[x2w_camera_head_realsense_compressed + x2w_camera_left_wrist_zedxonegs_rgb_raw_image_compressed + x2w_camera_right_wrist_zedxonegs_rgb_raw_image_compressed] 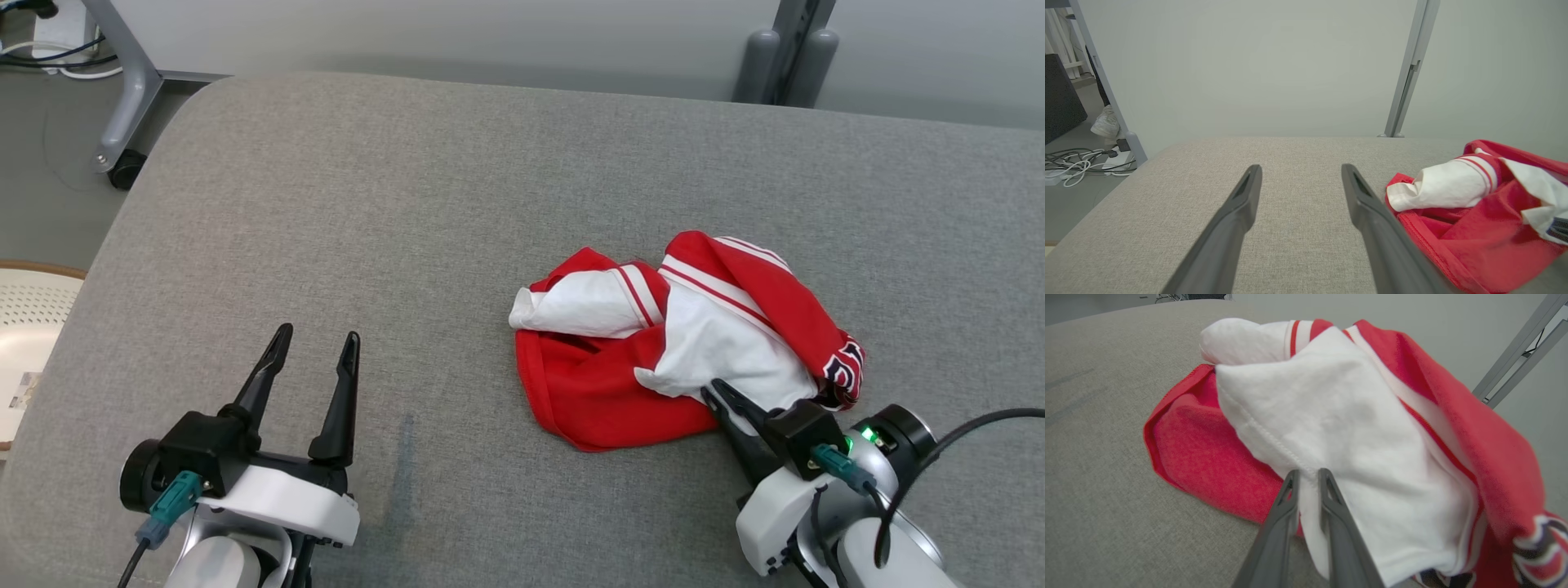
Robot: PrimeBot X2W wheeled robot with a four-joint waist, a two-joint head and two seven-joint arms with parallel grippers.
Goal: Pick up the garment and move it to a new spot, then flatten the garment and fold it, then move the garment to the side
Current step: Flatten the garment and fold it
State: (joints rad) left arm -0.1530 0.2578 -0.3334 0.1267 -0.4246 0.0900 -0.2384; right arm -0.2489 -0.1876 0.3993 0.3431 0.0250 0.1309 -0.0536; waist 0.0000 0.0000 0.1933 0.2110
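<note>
Probably lab, floor cables [1075, 166], metal post [1410, 69]

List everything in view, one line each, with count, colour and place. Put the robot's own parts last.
crumpled red and white fabric garment: one, red and white, right of centre on the table
grey fabric-covered padded table: one, grey, in front of the robot
grey metal frame posts: two, grey, beyond the table's far edge
tangled cables: several, white and black, floor left of the table
white shoe: one, white, on a person's foot beyond the cables
cream perforated object: one, cream, beside the table's left edge
left pincer: one, dark fingers, open over bare table
right pincer: one, dark fingers, pinching the garment's white fold
</note>
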